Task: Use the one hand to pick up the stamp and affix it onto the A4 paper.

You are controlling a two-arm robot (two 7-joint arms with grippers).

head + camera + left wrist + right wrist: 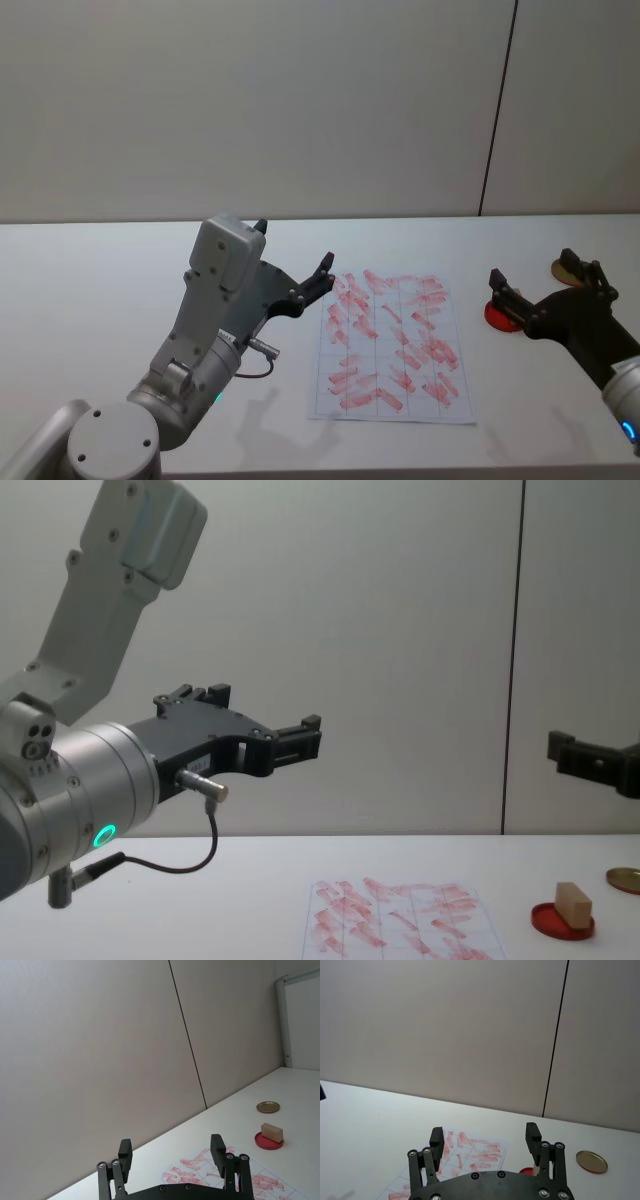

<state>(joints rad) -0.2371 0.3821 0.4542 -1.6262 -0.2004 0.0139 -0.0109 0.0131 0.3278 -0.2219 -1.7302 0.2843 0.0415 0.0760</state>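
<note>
I hold my right gripper (485,1134) spread over the stamp (573,904), nothing grasped yet; left gripper (171,1145) idles spread by the A4 paper (390,345).

The left gripper (171,1152) is held raised and forward, its fingers spread wide. The right gripper (485,1139) is held aloft, fingers parted.

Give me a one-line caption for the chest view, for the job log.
Stamp sits on the red ink pad beside the A4 paper; right gripper hovers above, left gripper raised.
</note>
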